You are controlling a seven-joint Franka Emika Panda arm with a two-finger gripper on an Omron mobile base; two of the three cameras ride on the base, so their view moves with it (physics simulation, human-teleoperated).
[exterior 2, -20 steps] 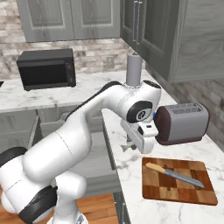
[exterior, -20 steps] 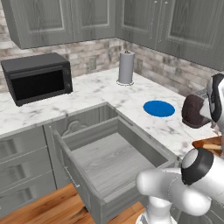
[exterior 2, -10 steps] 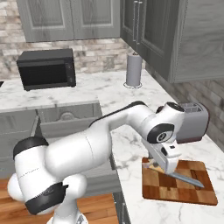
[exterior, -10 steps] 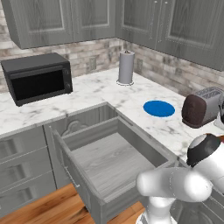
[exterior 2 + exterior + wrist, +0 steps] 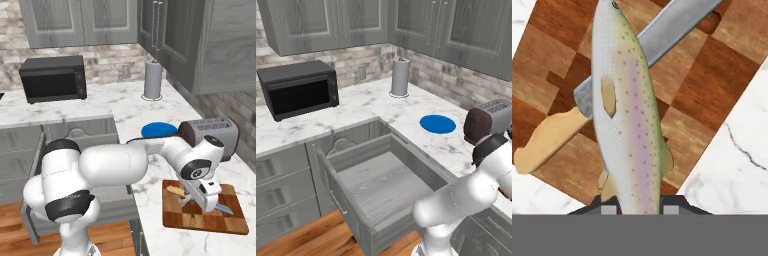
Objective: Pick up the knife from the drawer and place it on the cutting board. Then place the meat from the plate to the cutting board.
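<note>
1. My gripper (image 5: pixel 636 206) is clamped on the meat (image 5: pixel 629 107), a speckled fish-shaped piece that runs straight out from between my fingertips.
2. Seen from the right base camera, my gripper (image 5: pixel 207 197) hangs low over the cutting board (image 5: pixel 202 216).
3. The knife (image 5: pixel 619 82) lies flat on the board (image 5: pixel 697 95) directly beneath the fish; its blade crosses under the fish's body and its tan handle sticks out to one side of my fingers.
4. The blue plate (image 5: pixel 437 124) sits on the marble counter (image 5: pixel 381 107) well behind my hand, beside the toaster (image 5: pixel 487 120).
5. The drawer (image 5: pixel 381 187) stands pulled open, well away from my gripper, below the counter edge.
</note>
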